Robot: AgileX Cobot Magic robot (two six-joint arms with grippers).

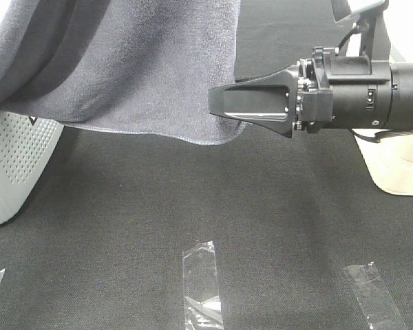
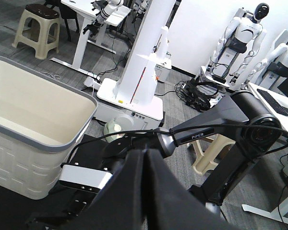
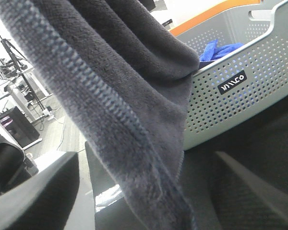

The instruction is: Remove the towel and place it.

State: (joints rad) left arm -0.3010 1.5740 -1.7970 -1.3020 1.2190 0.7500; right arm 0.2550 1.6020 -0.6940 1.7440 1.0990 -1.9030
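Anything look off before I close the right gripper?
Nothing looks spilled or damaged. The towel hangs in loose folds beside the perforated basket. Its lower corner is at the open right gripper and is not yet clamped. The only untidy thing is the crinkled tape on the table.

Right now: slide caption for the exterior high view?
Open black right gripper at the hanging hem of a slate-grey plush towel, above black tabletop.

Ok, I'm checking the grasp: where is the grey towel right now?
In the exterior high view the towel hangs upper left, over the white perforated basket, its lower right corner at the open right hand.
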